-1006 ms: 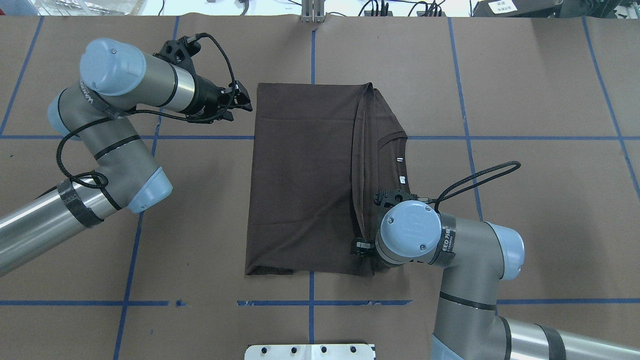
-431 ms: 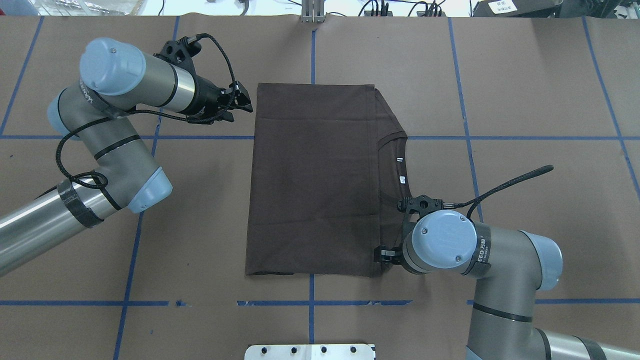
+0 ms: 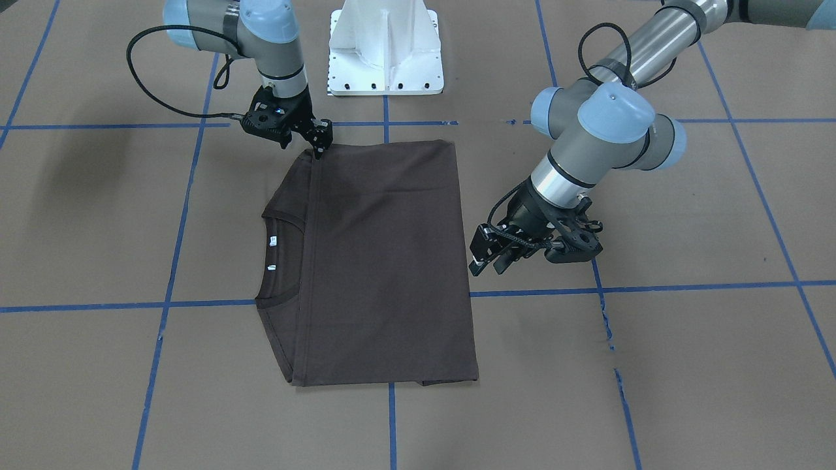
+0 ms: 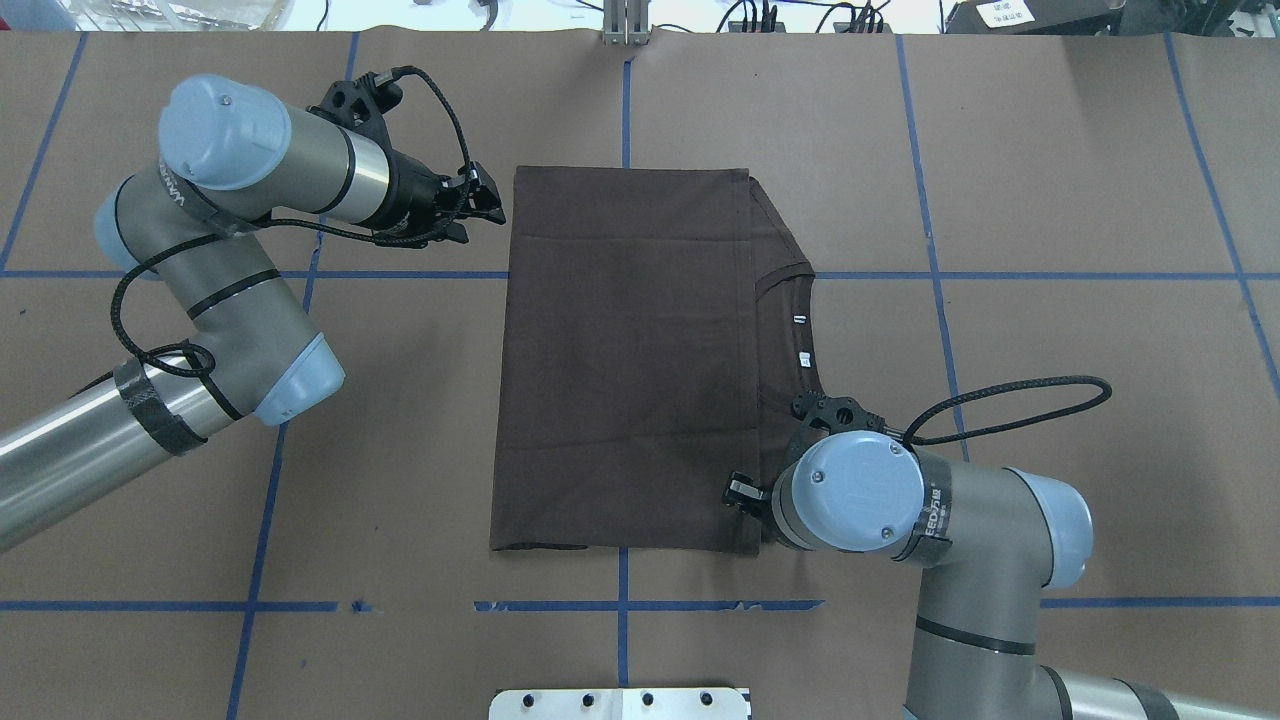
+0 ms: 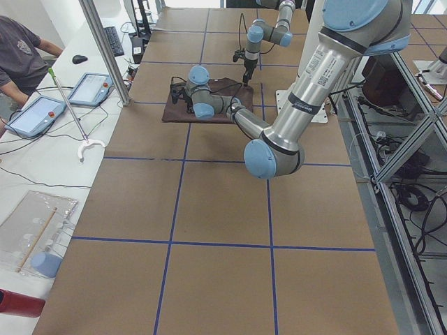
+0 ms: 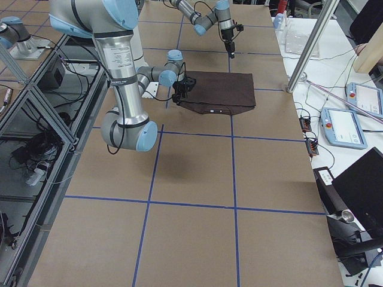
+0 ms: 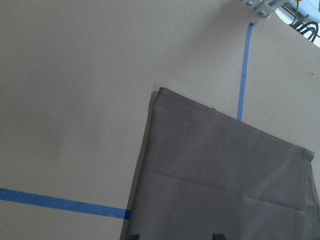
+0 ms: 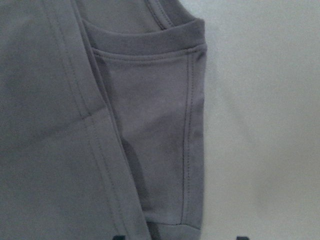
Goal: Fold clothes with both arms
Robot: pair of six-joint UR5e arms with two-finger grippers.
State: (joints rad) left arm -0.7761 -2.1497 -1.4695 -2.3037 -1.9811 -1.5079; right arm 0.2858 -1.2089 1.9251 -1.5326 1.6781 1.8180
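A robotics lab: a brown paper-covered tabletop (image 4: 1100,450) gridded with blue tape lines (image 4: 150,605), silver aluminium frame posts (image 5: 105,49), and blue-edged tablet-like control pendants (image 5: 32,115) on a white side bench (image 5: 28,167) along the tabletop's edge.

Folded edge of the T-shirt (image 4: 620,360) no longer bowed, now straight and flat, right gripper (image 4: 738,492) shifted outward, then partly back.

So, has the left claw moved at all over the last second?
No. In the overhead view the left claw sits at the same spot beside the T-shirt's far corner, just beyond the blue tape line.
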